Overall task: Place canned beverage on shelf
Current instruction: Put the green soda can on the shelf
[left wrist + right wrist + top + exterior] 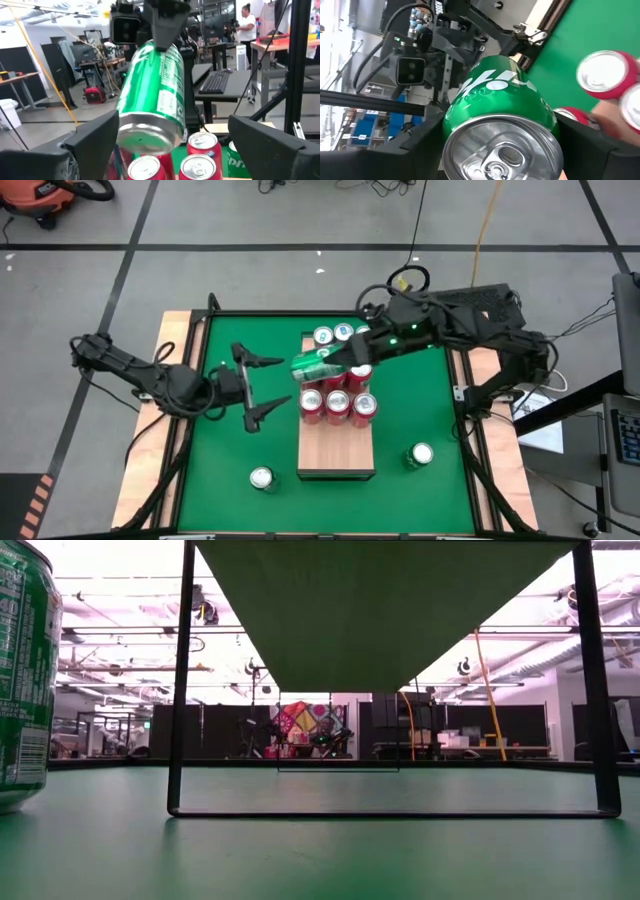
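My right gripper [330, 363] is shut on a green can [315, 366] and holds it lying tilted above the far half of the pale wooden shelf [336, 452]. Several red cans [337, 405] and other cans [333, 335] stand upright on the shelf. My left gripper [276, 385] is open and empty just left of the shelf, its fingers pointing at the green can's bottom end [147, 137]. Two more cans [262, 478] [420, 455] stand on the green table. My right gripper pinches the green can's round side wall [470, 95] between its two fingers, which lie along the can. The can's top end with the pull tab [502, 152] faces the wrist. The can is lifted clear above the red cans, lying tilted, its bottom toward the table's left.
The near half of the shelf [336, 465] is bare wood. A green can [20, 670] stands close at the left of the low view, beside a black frame [180, 690]. Wooden strips [180, 330] edge the table. A person [246, 22] stands in the room beyond.
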